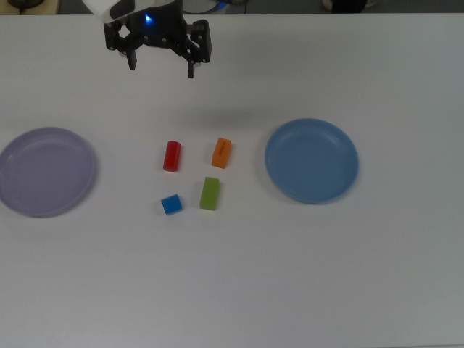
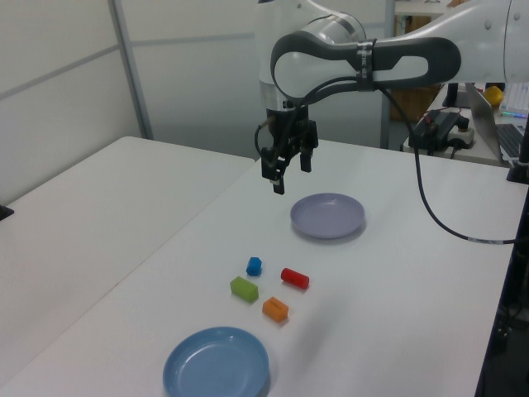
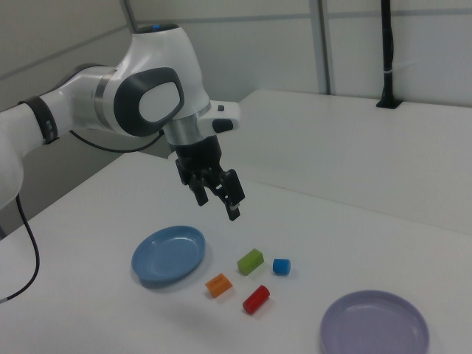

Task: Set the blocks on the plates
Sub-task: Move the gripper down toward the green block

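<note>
One wide white tabletop (image 1: 290, 290) holds everything. My one end effector (image 1: 161, 64) hangs high above it, away from the little pieces, with its two fingers spread apart and nothing between them. I think it waits up there so it can come down on a block without bumping the others.

Two round, shallow plates lie flat on the tabletop, far apart. The blue round plate (image 1: 312, 161) is on the top view's right, and the pale lavender round plate (image 1: 45, 171) is on the top view's left. Both have nothing in them, so no block is home yet.

Four small solid blocks sit in a loose bunch between the plates, near each other but not touching. I count one green rectangular block (image 1: 209, 193), one orange rectangular block (image 1: 221, 153), one red cylinder (image 1: 171, 156) lying on its side, and one small blue cube (image 1: 171, 204).
</note>
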Controlling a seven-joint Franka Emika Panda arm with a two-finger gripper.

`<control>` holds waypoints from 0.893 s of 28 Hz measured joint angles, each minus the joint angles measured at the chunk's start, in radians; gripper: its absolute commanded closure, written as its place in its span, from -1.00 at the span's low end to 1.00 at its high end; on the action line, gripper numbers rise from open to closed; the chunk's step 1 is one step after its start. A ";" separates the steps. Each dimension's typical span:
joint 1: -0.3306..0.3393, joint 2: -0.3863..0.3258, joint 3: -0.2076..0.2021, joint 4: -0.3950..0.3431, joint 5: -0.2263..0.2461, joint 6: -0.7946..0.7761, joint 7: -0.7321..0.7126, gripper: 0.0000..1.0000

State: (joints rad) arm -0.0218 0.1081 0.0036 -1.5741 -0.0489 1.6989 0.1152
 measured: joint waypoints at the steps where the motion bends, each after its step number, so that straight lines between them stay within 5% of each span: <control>1: 0.000 0.000 0.000 0.000 0.000 0.000 0.000 -1.00; 12: 0.000 0.047 0.000 -0.002 0.040 0.016 0.000 -1.00; 25: 0.071 0.216 0.011 -0.008 0.045 0.271 -0.001 -1.00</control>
State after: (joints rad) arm 0.0490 0.3236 0.0144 -1.5825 -0.0043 1.9698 0.1144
